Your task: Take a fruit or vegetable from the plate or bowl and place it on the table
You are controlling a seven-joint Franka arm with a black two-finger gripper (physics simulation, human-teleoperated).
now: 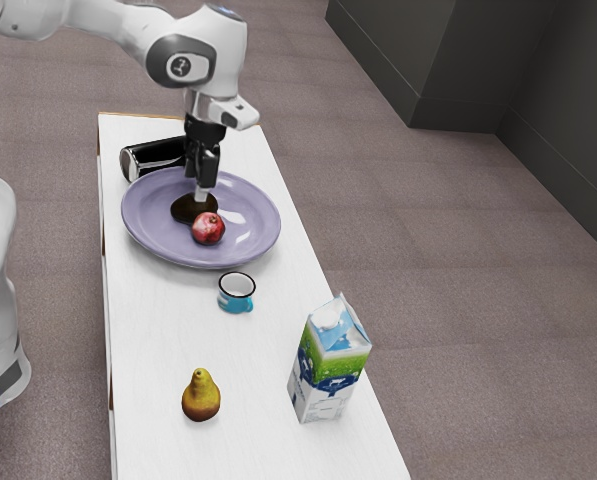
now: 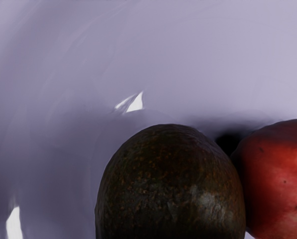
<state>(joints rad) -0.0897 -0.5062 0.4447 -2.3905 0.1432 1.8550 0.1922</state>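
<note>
Because the dark avocado (image 2: 170, 186) sits on the plate (image 1: 150, 215) against the red fruit (image 1: 208, 229), the end effector (image 1: 203, 188), released or clenched I cannot tell, could knock that neighbour and botch the pick.

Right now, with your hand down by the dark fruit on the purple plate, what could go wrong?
The red fruit sits right up against the dark one, so my gripper might bump it and make it roll. The dark fruit is rounded, so it could slip as I lift it. And the little blue cup stands close to the plate, so I might knock it if I put the fruit down there.
</note>
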